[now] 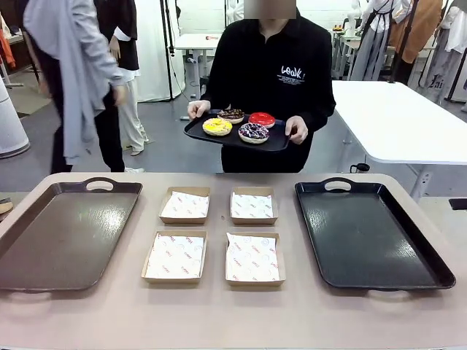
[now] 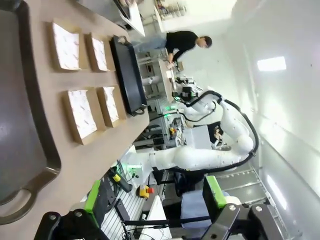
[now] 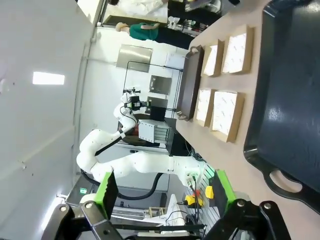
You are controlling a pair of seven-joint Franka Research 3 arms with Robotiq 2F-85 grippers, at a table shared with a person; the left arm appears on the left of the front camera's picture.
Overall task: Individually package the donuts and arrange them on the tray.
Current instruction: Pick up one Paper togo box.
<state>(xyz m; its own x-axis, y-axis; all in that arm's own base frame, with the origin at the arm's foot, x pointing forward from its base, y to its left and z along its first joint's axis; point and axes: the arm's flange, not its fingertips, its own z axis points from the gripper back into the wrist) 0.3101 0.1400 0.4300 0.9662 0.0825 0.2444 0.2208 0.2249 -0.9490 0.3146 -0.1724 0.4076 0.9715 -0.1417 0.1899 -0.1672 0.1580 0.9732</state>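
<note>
Robotics lab — white robot arm [image 2: 200,155], white worktables [image 1: 394,117].

Beige table [image 1: 219,321]; brown tray [image 1: 66,240] left; four paper-lined boxes [image 1: 184,205] between; black tray [image 1: 365,240] right.

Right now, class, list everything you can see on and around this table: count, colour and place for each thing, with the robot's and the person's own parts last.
donuts: four, one yellow, one red, one chocolate, one purple with white drizzle; on the small tray
small tray: one, black; held beyond the table's far edge
boxes: four, brown card with white paper liners; two-by-two block mid-table
large trays: two, brown at the robot's left, black at its right
table: one, beige
person's hands: two; holding the small tray
left gripper: black, green pads; open
right gripper: same colours; open
</note>
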